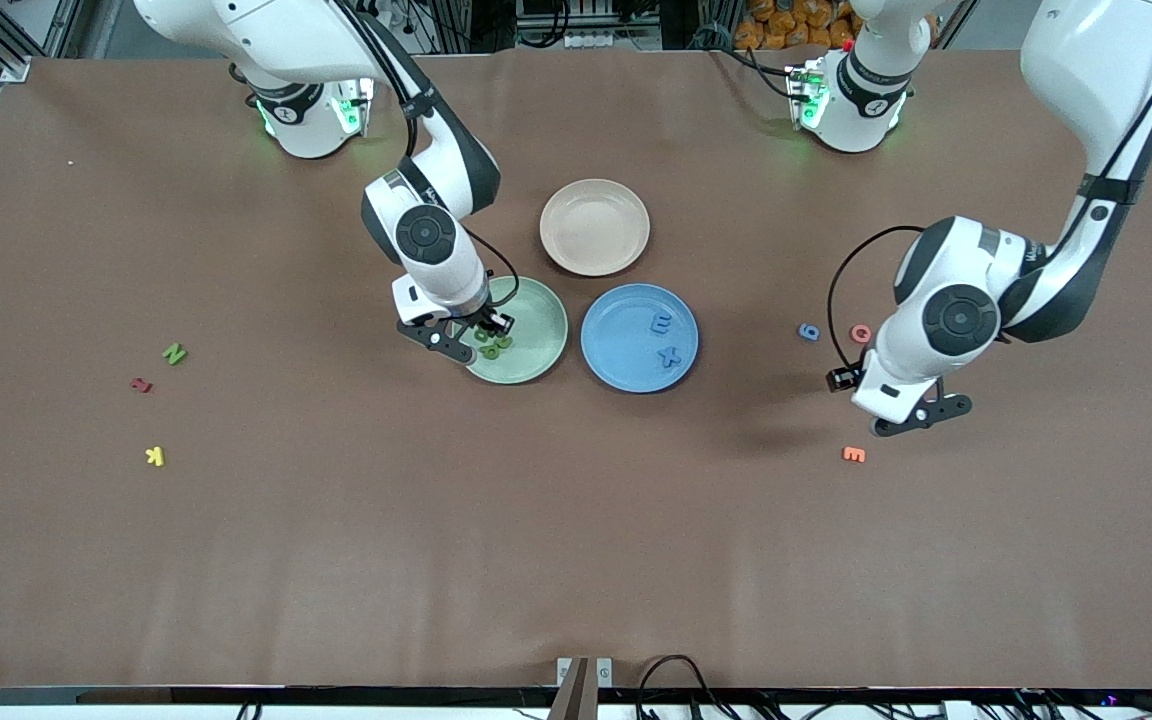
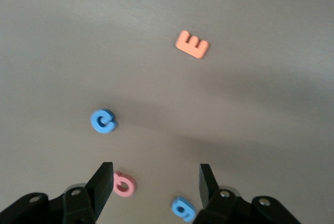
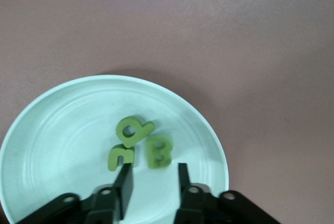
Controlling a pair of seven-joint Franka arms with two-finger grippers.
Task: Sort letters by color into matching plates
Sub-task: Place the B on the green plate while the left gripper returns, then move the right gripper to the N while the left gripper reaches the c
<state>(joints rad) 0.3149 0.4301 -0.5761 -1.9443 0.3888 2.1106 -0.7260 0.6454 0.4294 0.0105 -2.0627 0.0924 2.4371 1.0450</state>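
Observation:
The mint green plate (image 1: pixel 548 312) (image 3: pixel 52 130) holds three green letters (image 1: pixel 492 345) (image 3: pixel 134 130) lying close together. My right gripper (image 1: pixel 471 335) (image 3: pixel 153 172) hangs low over this plate, open, with nothing between its fingers; the letters lie just past the fingertips. The blue plate (image 1: pixel 616 340) holds a blue E (image 1: pixel 663 322) and a blue X (image 1: pixel 672 356). My left gripper (image 1: pixel 904 422) (image 2: pixel 156 174) is open and empty above the table near the left arm's end. Below it lie a blue 9 (image 2: pixel 182 208) and a blue C-shaped letter (image 2: pixel 104 121). A green N (image 1: pixel 174 353) lies toward the right arm's end.
A beige-pink plate (image 1: pixel 595 227) stands beside the two plates, farther from the front camera. A pink letter (image 2: pixel 124 184) (image 1: pixel 861 333) and an orange E (image 2: pixel 192 44) (image 1: pixel 853 455) lie near my left gripper. A red letter (image 1: pixel 141 384) and a yellow K (image 1: pixel 155 456) lie near the green N.

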